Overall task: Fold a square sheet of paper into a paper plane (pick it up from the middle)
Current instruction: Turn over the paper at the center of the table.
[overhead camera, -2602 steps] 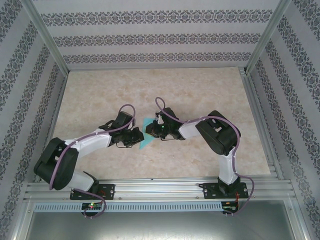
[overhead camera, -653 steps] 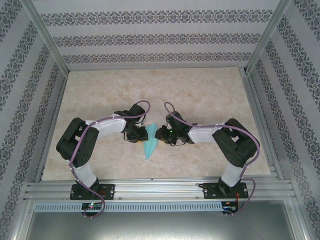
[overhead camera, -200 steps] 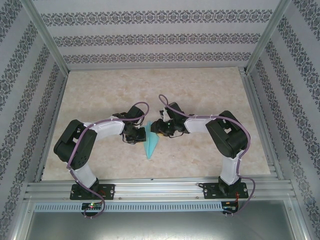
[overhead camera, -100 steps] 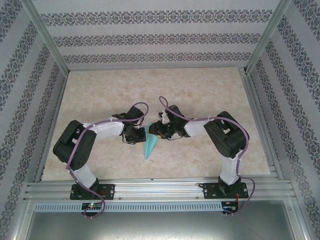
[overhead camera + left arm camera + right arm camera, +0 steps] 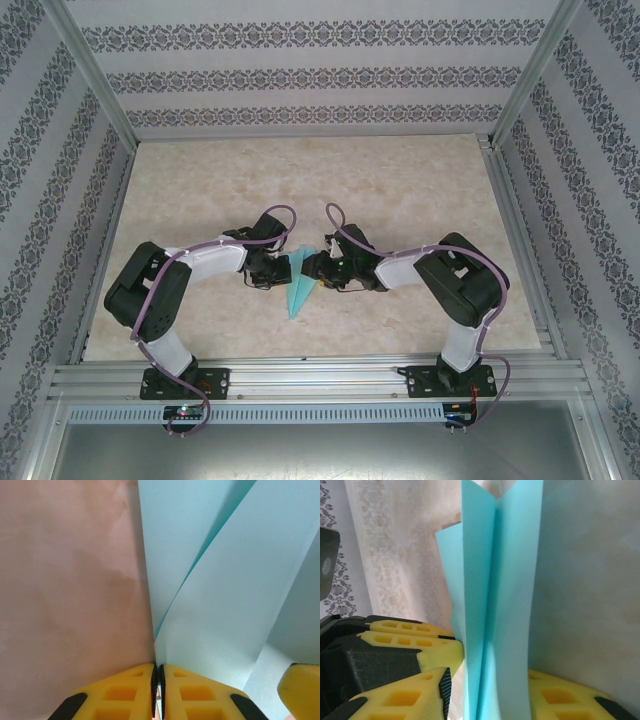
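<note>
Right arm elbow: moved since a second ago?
Yes. In the top view the right arm's elbow has swung outward, toward the right rail. Its gripper stays at the paper.

No readable text, label, brand, number or sign in any view. Wall panels [image 5: 300, 80]: repeating ornamental bands only, no letters. Turquoise paper [image 5: 495, 605]: plain, unmarked. Bench [image 5: 400, 180]: marbled surface, unmarked. Yellow fingers [image 5: 135, 692]: blank moulded recesses, no lettering.
</note>
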`<move>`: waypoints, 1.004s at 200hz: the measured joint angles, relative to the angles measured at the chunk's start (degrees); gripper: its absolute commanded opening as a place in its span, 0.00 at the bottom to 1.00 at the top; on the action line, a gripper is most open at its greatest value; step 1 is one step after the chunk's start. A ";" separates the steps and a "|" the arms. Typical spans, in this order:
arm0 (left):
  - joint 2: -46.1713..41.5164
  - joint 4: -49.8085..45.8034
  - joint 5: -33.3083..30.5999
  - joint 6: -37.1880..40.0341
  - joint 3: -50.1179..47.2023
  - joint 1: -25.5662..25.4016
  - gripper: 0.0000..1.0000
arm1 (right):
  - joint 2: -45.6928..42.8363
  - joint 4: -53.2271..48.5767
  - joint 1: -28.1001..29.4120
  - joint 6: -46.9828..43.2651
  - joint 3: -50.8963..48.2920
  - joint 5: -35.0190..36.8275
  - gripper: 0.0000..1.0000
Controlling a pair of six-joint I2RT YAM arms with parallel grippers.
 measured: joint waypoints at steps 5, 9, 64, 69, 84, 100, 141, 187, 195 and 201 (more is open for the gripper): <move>-0.09 0.02 0.00 0.00 -0.02 0.00 0.15 | 0.00 0.31 0.31 0.44 0.00 0.28 0.37; -0.11 0.04 0.00 0.00 -0.02 0.00 0.15 | 0.04 0.39 0.63 0.61 0.00 0.52 0.37; -1.16 0.26 -0.15 -0.04 -1.05 0.00 0.15 | 0.94 0.50 2.29 1.27 1.73 1.62 0.29; -1.25 0.26 -0.17 -0.04 -1.11 0.00 0.15 | 1.16 0.48 2.29 1.27 2.03 1.66 0.28; -1.49 0.22 -0.17 -0.20 -1.29 0.00 0.16 | 1.92 0.22 2.32 1.22 2.95 1.79 0.28; -1.92 0.17 -0.17 -0.28 -1.64 0.00 0.16 | 2.97 -0.70 2.60 0.79 4.31 1.97 0.28; -2.67 0.07 -0.17 -1.05 -1.75 0.00 0.17 | 3.43 -4.26 3.06 -1.75 6.73 2.32 0.13; -9.57 0.42 -1.73 -2.78 -4.79 0.00 0.25 | 1.77 -12.15 3.06 -5.88 7.82 4.48 0.08; -11.87 0.52 -2.64 -3.28 -5.64 0.00 0.27 | 0.57 -14.40 3.04 -7.06 8.07 5.42 0.07; -13.35 0.55 -3.23 -3.69 -6.05 0.00 0.28 | -0.72 -16.59 3.04 -8.13 8.26 6.29 0.07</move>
